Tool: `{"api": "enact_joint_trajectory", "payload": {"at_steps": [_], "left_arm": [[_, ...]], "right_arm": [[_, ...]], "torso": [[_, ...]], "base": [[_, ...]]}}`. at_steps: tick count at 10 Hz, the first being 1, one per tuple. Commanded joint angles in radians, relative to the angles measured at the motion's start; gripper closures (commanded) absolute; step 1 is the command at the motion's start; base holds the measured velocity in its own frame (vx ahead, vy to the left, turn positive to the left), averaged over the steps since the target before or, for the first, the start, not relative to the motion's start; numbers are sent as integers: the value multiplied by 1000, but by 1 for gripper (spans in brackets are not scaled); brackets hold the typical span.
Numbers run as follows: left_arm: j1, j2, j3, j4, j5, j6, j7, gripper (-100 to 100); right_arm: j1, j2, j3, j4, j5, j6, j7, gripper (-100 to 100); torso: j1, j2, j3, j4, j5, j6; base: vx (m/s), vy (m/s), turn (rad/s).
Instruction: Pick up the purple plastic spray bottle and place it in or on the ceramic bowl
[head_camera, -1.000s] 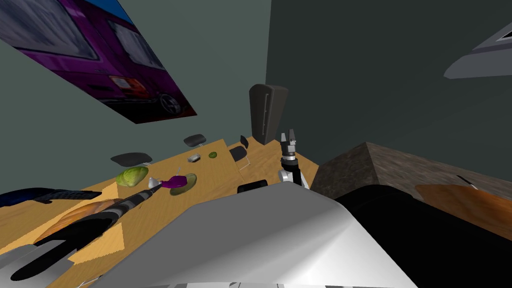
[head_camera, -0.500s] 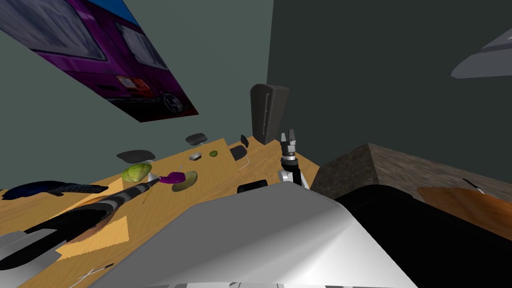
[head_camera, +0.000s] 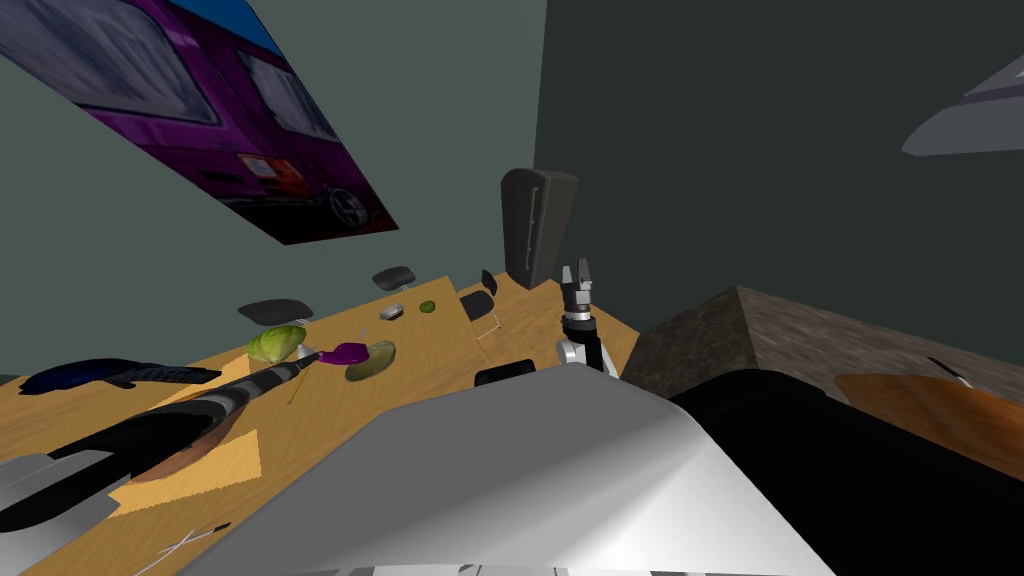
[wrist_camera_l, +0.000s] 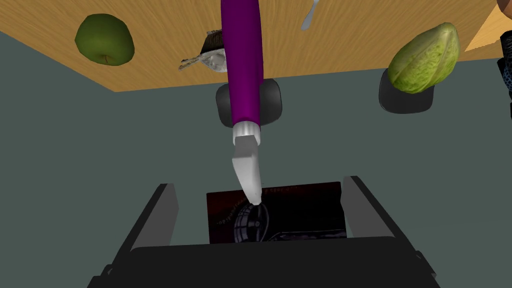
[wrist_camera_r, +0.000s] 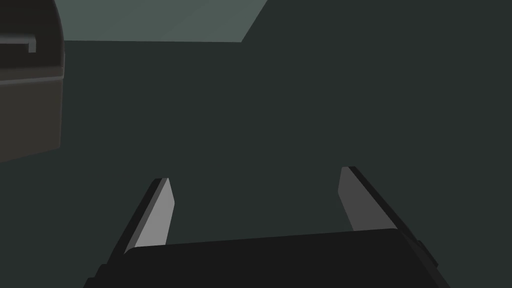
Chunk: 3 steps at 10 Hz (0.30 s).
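The wooden table (head_camera: 430, 350) is spreading out ahead, with dark chairs (head_camera: 275, 311) standing along its far edge. The left arm (head_camera: 180, 420) is lying stretched out low over it, pointing at the bowl (head_camera: 378, 362). The left gripper (wrist_camera_l: 258, 184) is hanging just short of the bottle (wrist_camera_l: 242, 65), its fingers (wrist_camera_l: 156, 215) standing wide apart and gripping nothing. The bottle's white nozzle (wrist_camera_l: 247, 165) is pointing in between them, touching neither. The right gripper (head_camera: 577, 275) is standing upright over the table's far right corner, well apart from all this. Its fingers (wrist_camera_r: 157, 210) are also spread wide around nothing.

A cabbage (head_camera: 277, 343) is sitting near the far edge, just left of the left gripper. The olive-green bowl is sitting near the table's middle. The purple bottle is lying on its side at the bowl's left rim, overlapping it in the head view; whether it is resting inside or only across the rim, I cannot tell. Beyond the bowl a green apple (head_camera: 427, 307) is sitting, with a small crumpled grey lump (head_camera: 389, 313) lying just beside it.
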Motion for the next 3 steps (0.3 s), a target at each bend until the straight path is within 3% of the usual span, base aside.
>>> {"api": "enact_joint_trajectory", "payload": {"at_steps": [1,3], "left_arm": [[0,0,0,0,0,0,0,0],[0,0,0,0,0,0,0,0]], "right_arm": [[0,0,0,0,0,0,0,0],[0,0,0,0,0,0,0,0]], "torso": [[0,0,0,0,0,0],[0,0,0,0,0,0]], "base": [[0,0,0],[0,0,0]]}}
